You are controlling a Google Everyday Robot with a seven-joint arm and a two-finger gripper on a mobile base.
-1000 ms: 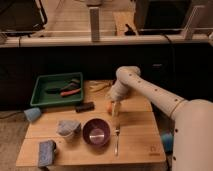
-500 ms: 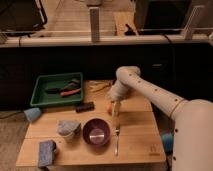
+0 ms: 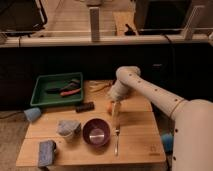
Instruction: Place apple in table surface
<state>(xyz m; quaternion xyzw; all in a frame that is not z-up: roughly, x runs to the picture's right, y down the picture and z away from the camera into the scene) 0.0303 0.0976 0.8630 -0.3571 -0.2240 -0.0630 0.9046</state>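
Apple down near the worktop, placement almost finished.
The gripper (image 3: 116,111) hangs low over the light wooden plank worktop (image 3: 135,131). The small rounded orange-red apple (image 3: 110,105) sits right against the jaws, beyond the round purple bowl (image 3: 96,132). I cannot tell whether the jaws are clamped on it (or parted). Judging from this, release and retreat remain.

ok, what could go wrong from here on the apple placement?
1. The apple shows right at the gripper, low over the table surface. It is round, so it may roll towards the purple bowl nearby.
2. A utensil lies on the table just camera-side of the gripper. A descent there could knock it.
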